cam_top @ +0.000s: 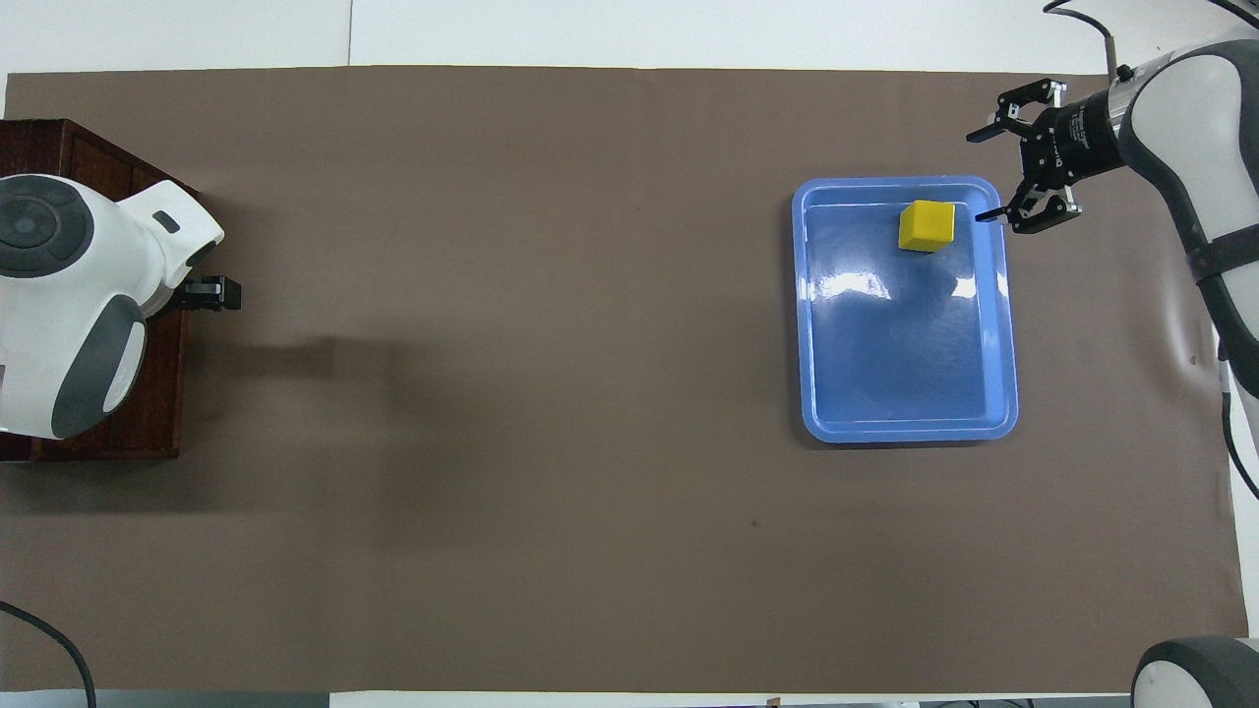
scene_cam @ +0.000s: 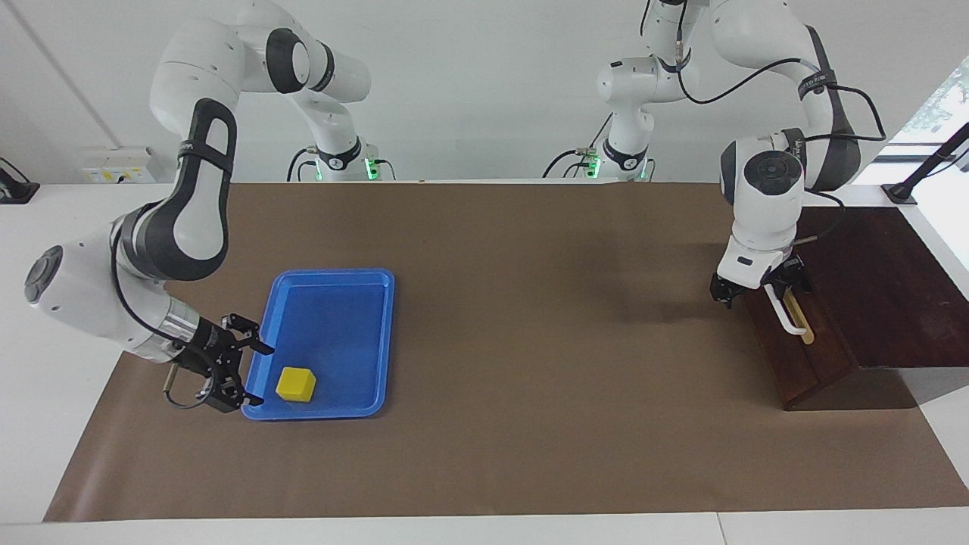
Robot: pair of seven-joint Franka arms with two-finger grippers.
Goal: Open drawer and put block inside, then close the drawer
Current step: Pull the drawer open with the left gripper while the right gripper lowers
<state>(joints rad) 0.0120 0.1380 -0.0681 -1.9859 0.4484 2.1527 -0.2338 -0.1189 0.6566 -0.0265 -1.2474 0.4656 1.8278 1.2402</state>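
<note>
In the facing view, the block (scene_cam: 295,384) sits in the blue tray (scene_cam: 356,341), in the corner farthest from the robots and toward the right arm's end of the table. It looks a small, rigid cube, probably light, with flat faces that should suit a pinch across two opposite sides. The right gripper (scene_cam: 257,375) hangs at the tray's rim just beside the block, fingers spread wide and empty. The drawer (scene_cam: 795,348) stands shut at the left arm's end of the table; its white bar handle (scene_cam: 783,312) looks stiff and the natural place to grip. The left gripper (scene_cam: 757,288) is at the handle's upper end, jaws apart. In the overhead view, the block (cam_top: 927,225) lies near the tray's (cam_top: 993,413) far edge, the right gripper (cam_top: 984,177) open beside it, while the left gripper (cam_top: 211,293) shows only a dark tip at the drawer (cam_top: 128,442) front.
</note>
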